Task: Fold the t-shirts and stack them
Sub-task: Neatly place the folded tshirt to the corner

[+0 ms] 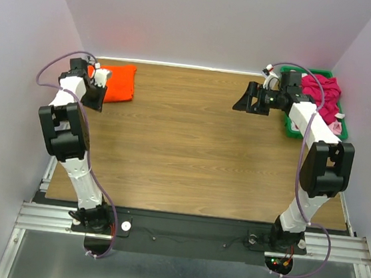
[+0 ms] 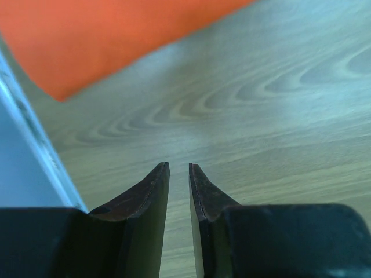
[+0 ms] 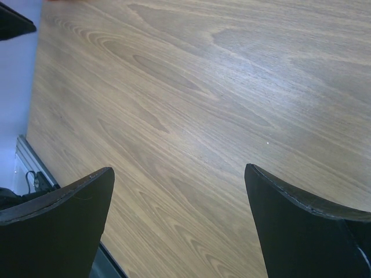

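Observation:
A bright orange t-shirt [image 1: 116,82], folded into a small rectangle, lies at the table's back left. It also shows as a blurred patch in the left wrist view [image 2: 104,40]. My left gripper [image 1: 97,97] hangs just beside its near left edge, jaws almost together with nothing between them [image 2: 178,165]. A magenta t-shirt [image 1: 322,93] lies bunched in the green bin, with a bit of pale pink cloth [image 1: 336,127] at its near side. My right gripper [image 1: 246,100] is left of the bin, wide open and empty over bare wood [image 3: 179,168].
The green plastic bin [image 1: 290,129] stands at the back right corner against the wall. The wooden table [image 1: 190,153] is walled at the back and both sides. A metal rail runs along the table's front edge [image 2: 35,139].

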You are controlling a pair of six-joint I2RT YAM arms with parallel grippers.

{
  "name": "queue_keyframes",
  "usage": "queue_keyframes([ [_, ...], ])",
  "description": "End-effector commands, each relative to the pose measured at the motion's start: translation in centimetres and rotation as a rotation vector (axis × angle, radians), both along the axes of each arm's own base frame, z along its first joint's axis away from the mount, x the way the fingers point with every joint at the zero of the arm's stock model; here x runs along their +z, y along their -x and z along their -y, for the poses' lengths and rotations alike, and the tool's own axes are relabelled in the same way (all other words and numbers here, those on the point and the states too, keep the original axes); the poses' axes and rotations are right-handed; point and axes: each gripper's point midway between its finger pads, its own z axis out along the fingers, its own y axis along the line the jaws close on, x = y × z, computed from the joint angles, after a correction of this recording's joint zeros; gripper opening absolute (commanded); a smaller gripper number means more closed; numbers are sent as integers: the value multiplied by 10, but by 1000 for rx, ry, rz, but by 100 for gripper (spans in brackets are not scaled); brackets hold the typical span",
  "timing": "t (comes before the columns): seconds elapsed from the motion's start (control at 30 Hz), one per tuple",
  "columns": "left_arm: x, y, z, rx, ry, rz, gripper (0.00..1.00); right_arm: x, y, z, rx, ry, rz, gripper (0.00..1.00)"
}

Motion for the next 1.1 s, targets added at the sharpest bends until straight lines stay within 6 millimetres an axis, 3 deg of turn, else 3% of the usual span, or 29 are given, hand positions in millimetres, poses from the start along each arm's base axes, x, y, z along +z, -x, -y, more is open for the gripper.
queue_keyframes([
  [0.0, -14, -6, -10, 42, -20, 2, 34, 31, -2, 1, 6, -14, 81, 100],
  [0.23, -41, -31, -9, 64, 34, 7, 54, 24, -3, 2, -1, -2, 70, 100],
  [0.5, -53, -69, -21, 70, 24, 33, 71, 16, -7, 3, -7, 4, 52, 100],
  [0.83, -52, -102, -24, 86, 50, 73, 73, 8, -8, 3, -2, 1, 34, 100],
  [0.87, -59, -103, -23, 95, 62, 62, 73, 7, -8, 3, -3, 4, 34, 100],
  [1.07, -62, -110, -2, 138, 202, 60, 73, 2, -9, 4, -6, 13, 26, 100],
])
